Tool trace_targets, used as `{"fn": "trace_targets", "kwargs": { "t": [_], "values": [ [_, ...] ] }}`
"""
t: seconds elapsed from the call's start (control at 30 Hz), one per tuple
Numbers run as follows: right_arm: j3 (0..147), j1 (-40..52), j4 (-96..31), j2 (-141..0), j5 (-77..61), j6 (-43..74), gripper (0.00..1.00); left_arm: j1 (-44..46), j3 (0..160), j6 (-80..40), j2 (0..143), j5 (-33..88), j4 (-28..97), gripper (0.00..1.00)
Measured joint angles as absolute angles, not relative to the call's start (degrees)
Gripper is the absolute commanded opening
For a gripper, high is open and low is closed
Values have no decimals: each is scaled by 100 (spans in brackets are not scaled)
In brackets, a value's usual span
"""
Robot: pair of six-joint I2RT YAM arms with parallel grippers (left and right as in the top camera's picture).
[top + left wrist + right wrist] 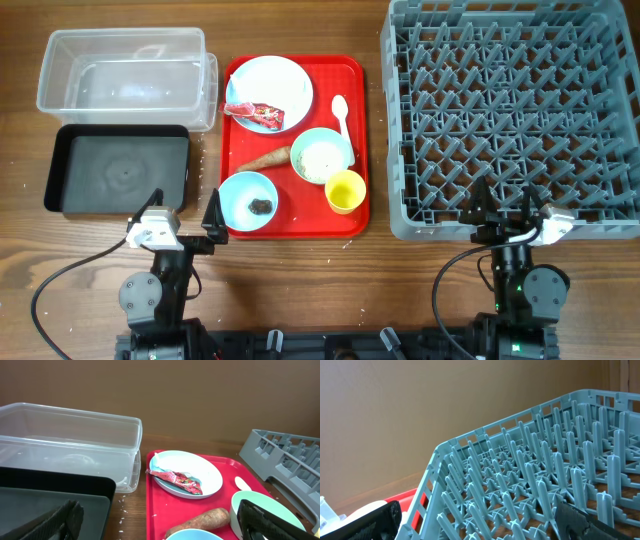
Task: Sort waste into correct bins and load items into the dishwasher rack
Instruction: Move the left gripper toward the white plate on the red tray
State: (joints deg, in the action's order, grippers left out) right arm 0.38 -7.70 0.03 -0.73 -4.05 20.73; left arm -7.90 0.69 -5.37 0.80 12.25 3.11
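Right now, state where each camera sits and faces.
Overhead: above the table, looking down on flat red tray; left arm, right arm at bottom.
Left wrist: low beside black rectangular tray, facing clear rectangular plastic tub; own fingers below.
Right wrist: low beside large grey plastic rack, facing across it; own fingers below.
Shared: both wrist views show red tray, rack.

The clear rectangular plastic tub (60, 42) sits back left, with the shallow black rectangular tray (120, 172) just before it. Right of both lies the flat red tray (352, 76), carrying the round pale blue plate (272, 78) at its back. The large grey pegged plastic crate (510, 110) stands rightmost.
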Motion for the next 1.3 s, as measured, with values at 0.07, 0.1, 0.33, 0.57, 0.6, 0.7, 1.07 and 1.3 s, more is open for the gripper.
{"fn": "trace_targets", "kwargs": {
  "t": [0.07, 0.1, 0.33, 0.57, 0.6, 0.7, 1.07, 1.3],
  "values": [
    [38, -770, 5, -73, -405, 2073, 100, -790, 69, -537, 80, 1225, 311, 100],
    [38, -770, 5, -73, -405, 2073, 100, -790, 69, -537, 80, 1225, 309, 100],
    [38, -770, 3, -73, -405, 2073, 100, -790, 69, -539, 80, 1225, 311, 100],
    [38, -770, 3, -73, -405, 2073, 100, -790, 69, -537, 80, 1225, 309, 100],
    [38, -770, 5, -73, -405, 2073, 100, -790, 69, -537, 80, 1225, 309, 100],
    [38, -770, 3, -73, -405, 2073, 100, -790, 69, -537, 80, 1225, 311, 100],
    [38, -770, 32, -73, -381, 2294, 100, -790, 69, -537, 80, 1221, 309, 100],
    [49, -770, 523, -84, -1347, 2425, 100, -790, 62, -672, 80, 989, 75, 100]
  ]
}}
